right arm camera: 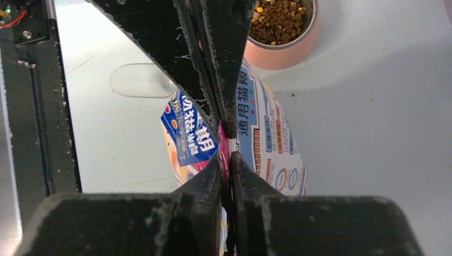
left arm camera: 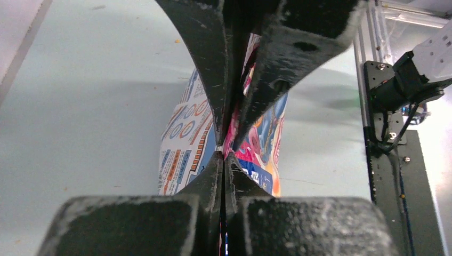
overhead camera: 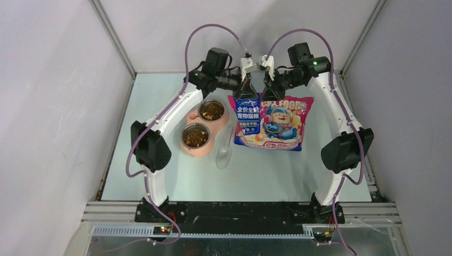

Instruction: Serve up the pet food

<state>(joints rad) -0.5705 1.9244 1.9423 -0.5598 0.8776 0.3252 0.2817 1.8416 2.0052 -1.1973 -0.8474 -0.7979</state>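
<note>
Pink, blue and white printed bag (overhead camera: 272,124), dark-brown kibble (overhead camera: 195,137), salmon-pink feeder (overhead camera: 200,151), pale grey-blue table (overhead camera: 176,181)

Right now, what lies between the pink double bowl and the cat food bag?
The translucent scoop lies flat between them; the top view shows it best.

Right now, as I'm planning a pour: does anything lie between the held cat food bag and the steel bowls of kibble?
Yes: the translucent plastic scoop lies flat between the pink-white-blue printed bag and the steel bowls of dark-brown kibble. Nothing else visible.
</note>
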